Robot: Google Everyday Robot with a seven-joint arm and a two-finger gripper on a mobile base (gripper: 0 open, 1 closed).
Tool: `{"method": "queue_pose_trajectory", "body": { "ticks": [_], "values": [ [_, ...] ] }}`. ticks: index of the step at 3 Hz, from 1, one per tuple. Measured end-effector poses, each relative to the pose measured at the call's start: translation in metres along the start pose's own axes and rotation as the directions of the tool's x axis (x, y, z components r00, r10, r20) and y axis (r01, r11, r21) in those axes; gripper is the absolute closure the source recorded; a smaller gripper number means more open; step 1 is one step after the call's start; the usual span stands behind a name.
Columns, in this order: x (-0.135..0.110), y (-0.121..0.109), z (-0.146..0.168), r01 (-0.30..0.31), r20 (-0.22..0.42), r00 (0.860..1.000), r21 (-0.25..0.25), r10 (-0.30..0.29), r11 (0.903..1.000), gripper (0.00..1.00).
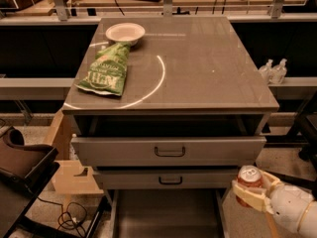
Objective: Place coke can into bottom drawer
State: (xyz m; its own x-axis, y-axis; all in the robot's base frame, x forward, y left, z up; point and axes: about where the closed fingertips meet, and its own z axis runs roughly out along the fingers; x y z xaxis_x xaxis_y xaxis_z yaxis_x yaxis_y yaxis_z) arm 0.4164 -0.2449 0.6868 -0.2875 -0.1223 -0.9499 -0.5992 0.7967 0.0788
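Coke can [248, 176] sits upright between the cream fingers [246, 198] of the gripper [252, 188], which are closed around its lower half, leaving the silver top and a band of red showing. The gripper reaches in from the lower right corner on a white wrist, holding the can just off the right end of the middle drawer front [171, 179]. It is above and to the right of the bottom drawer [166, 214]. That drawer is pulled out, its dark floor bare between grey side rails. Above it, the top drawer front [124, 151] stands forward of the cabinet, with a dark gap behind it. On the grey countertop [213, 68], a white bowl [125, 32] rests at the far left, with a green chip bag [106, 71] just in front of it. Two small bottles [274, 71] stand beyond the cabinet's right side.
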Motion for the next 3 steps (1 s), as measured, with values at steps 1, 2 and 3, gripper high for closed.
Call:
{"method": "queue_pose_trajectory", "body": {
  "ticks": [1, 2, 3],
  "values": [
    [0.040, 0.016, 0.020, 0.046, -0.007, 0.999, -0.129, -0.048, 0.9905, 1.00],
    [0.040, 0.017, 0.021, 0.046, -0.006, 0.999, -0.133, -0.047, 0.9901, 1.00],
    [0.076, 0.021, 0.050, 0.006, -0.020, 1.000, -0.198, -0.010, 0.9801, 1.00]
  ]
}}
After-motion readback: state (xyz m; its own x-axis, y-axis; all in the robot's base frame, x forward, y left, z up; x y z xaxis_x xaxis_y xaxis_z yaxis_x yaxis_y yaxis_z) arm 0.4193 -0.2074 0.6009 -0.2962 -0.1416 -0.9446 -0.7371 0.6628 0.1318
